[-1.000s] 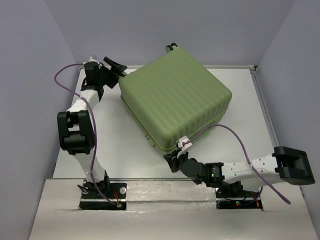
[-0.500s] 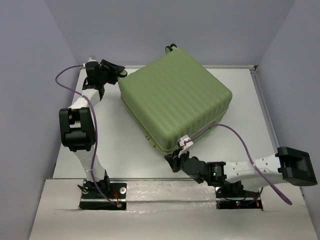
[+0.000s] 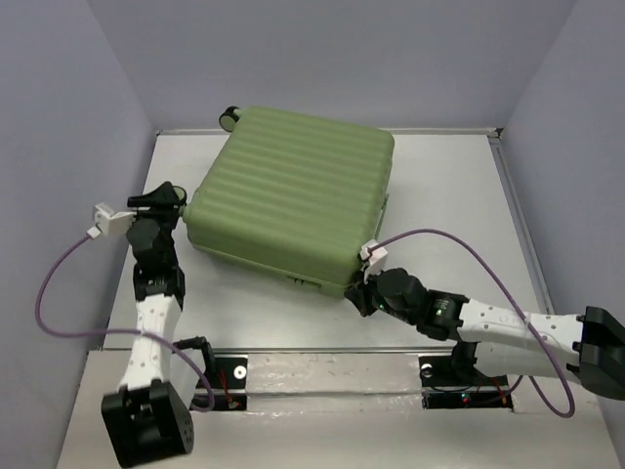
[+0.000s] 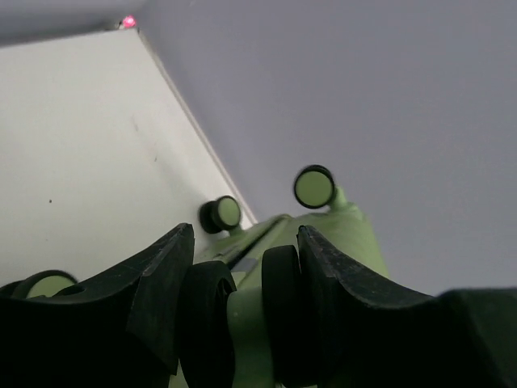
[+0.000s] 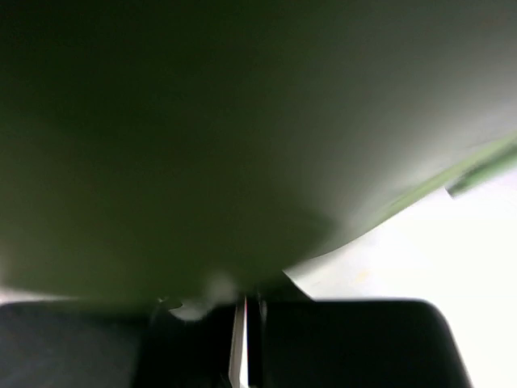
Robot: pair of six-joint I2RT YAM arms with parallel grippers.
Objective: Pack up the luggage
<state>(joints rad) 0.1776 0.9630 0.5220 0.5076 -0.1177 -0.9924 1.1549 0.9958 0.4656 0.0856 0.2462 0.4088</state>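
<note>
One pale table [image 3: 459, 186] fills most of the top view, and the luggage [image 3: 293, 191] lies flat on it toward the far left. It is closed, with its ribbed light-green shell facing up and one corner turned toward the near edge. Next in size are the two white-and-black arms. The left arm [image 3: 151, 313] reaches from its base along the table's left side to the luggage's left corner. The right arm [image 3: 508, 327] stretches low from the right toward the near corner, with a purple cable [image 3: 439, 234] arcing above it. The left gripper [image 3: 176, 202] sits against that left corner. Its wrist camera shows the two black fingers [image 4: 157, 295] partway apart and clasping a twin wheel [image 4: 206, 319] of the luggage, one finger against each black tyre, with green between the tyres. The right gripper [image 3: 359, 296] meets the luggage's near rim at the seam. Its wrist view is blurred and mostly filled by dark green shell, yet the fingers [image 5: 355, 343] stand pressed together with only a thin slit between them. Whether anything thin is pinched there cannot be told. Smallest is a far wheel [image 3: 231, 115], black, jutting from the luggage's far left corner beside the back wall.
</note>
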